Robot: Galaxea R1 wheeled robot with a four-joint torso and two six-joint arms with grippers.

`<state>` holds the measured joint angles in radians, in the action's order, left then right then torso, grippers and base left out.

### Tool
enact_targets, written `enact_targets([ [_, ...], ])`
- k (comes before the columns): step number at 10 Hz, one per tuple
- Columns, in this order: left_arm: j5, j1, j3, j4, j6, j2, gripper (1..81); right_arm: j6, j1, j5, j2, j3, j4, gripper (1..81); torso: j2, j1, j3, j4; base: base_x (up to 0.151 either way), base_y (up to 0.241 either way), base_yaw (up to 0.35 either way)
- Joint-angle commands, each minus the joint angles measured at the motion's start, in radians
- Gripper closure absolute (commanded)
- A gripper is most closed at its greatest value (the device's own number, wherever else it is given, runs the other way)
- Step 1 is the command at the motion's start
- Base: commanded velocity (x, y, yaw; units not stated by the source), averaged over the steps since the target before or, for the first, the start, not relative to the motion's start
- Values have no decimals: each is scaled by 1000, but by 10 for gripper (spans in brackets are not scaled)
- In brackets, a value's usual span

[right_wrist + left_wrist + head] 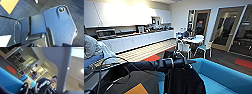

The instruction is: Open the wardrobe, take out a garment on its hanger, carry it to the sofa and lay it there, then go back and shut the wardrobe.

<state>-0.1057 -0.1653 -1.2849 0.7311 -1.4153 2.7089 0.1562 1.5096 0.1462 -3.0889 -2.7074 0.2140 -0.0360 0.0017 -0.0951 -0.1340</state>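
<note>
Black soft fabric garment [185, 81] is hanging directly beneath the left gripper [180, 62], bright blue upholstered sofa [226, 77] lying just beyond; gripper is nearly closed.

I can't make out the hanger under the black garment [185, 80], whose lower part runs off the frame; my left gripper's [190, 61] fingers are nearly closed.

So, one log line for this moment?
stage: carrying | left arm: out over sofa | garment: hanging at gripper | not yet laid
</note>
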Motion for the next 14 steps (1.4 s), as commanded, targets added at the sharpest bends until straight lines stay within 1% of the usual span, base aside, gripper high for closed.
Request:
enact_targets([
  [1,-26,177,29,25,18,0,811,-1,-48,-54,-7,8,7,10,0,0,0,0,0,0,0],
  [2,-26,177,29,25,18,3,811,-1,-48,-54,-7,8,7,10,0,0,0,0,0,0,0],
  [4,-23,177,27,25,19,5,811,-1,-48,-54,-7,8,7,10,0,0,0,0,87,0,0],
  [14,-12,177,24,27,18,23,811,-1,-44,-40,-7,8,7,10,-1,0,1,0,138,0,0],
])
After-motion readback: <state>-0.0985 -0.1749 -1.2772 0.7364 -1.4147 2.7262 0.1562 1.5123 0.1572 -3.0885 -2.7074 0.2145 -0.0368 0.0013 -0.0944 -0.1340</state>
